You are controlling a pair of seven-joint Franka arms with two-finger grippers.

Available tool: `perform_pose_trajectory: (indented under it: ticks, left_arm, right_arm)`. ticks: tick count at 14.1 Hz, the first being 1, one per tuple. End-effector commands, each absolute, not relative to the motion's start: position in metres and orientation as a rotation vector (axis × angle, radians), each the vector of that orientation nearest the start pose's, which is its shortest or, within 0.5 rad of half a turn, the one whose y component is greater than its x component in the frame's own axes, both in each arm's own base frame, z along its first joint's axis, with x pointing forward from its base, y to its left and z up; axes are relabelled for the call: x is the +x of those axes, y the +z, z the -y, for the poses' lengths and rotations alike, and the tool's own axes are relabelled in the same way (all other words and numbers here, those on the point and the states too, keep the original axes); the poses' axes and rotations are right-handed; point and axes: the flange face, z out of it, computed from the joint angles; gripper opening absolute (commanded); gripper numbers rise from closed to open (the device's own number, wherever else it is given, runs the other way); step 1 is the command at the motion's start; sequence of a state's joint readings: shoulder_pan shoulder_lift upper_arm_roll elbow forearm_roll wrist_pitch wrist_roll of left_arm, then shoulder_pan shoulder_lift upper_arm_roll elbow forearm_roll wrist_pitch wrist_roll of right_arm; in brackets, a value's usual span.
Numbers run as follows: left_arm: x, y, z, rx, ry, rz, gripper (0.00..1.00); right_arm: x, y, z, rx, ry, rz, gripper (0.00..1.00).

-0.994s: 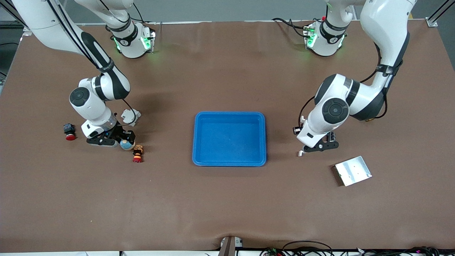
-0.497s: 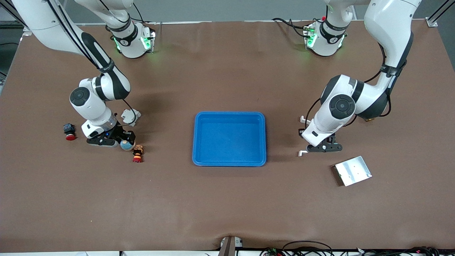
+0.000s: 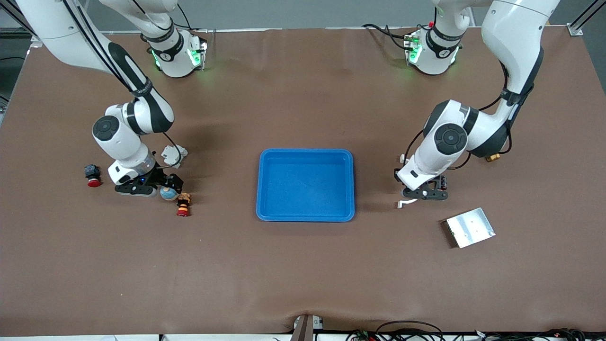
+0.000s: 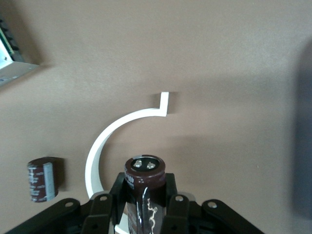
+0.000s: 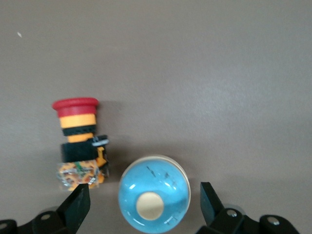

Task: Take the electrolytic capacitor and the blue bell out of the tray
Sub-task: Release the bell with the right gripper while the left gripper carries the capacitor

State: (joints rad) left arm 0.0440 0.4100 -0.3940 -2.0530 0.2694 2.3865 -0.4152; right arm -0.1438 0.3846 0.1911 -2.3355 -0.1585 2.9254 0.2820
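Toward the right arm's end of the counter (image 3: 303,274), right gripper (image 5: 144,207) has just released the blue bell (image 5: 154,196); left gripper (image 4: 146,207) stays clenched on the capacitor (image 4: 145,183), tray (image 3: 305,215) emptied.

A wide table (image 3: 303,274) fills nearly the whole front view, covered by a matte brown sheet with faint creases and a small buckle at its edge nearest the camera. Grey floor shows along the top strip past the covering. Black cables (image 3: 402,327) trail along the nearest edge, and an aluminium frame post (image 3: 584,16) stands at one top corner. Light is even and soft.
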Motion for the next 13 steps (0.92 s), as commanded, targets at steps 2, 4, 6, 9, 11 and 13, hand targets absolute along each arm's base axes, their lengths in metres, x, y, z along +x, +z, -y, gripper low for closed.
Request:
perform_pose_trajectory:
  ticks: [2,4,6,9,11,13]
  left_arm:
    - [0.554,0.231,0.197,-3.108,0.034,-0.184,0.06]
    - [0.557,0.225,0.198,-3.129,0.016,-0.179,0.08]
    - [0.557,0.219,0.199,-3.138,0.023,-0.172,0.09]
    - [0.557,0.213,0.2,-3.14,0.038,-0.176,0.1]
    - [0.557,0.209,0.201,-3.146,0.038,-0.171,0.11]
    - [0.557,0.205,0.201,-3.149,0.045,-0.166,0.11]
  right_arm:
    - [0.549,0.239,-0.052,-3.09,-0.251,-0.125,1.0]
    - [0.567,0.262,-0.05,-3.124,-0.155,-0.134,1.0]
    - [0.586,0.288,-0.049,-3.147,-0.083,-0.139,1.0]
    - [0.611,0.331,-0.047,-3.168,-0.024,-0.153,1.0]
    - [0.627,0.365,-0.045,-3.173,-0.05,-0.153,1.0]
    - [0.639,0.393,-0.041,-3.181,-0.069,-0.157,1.0]
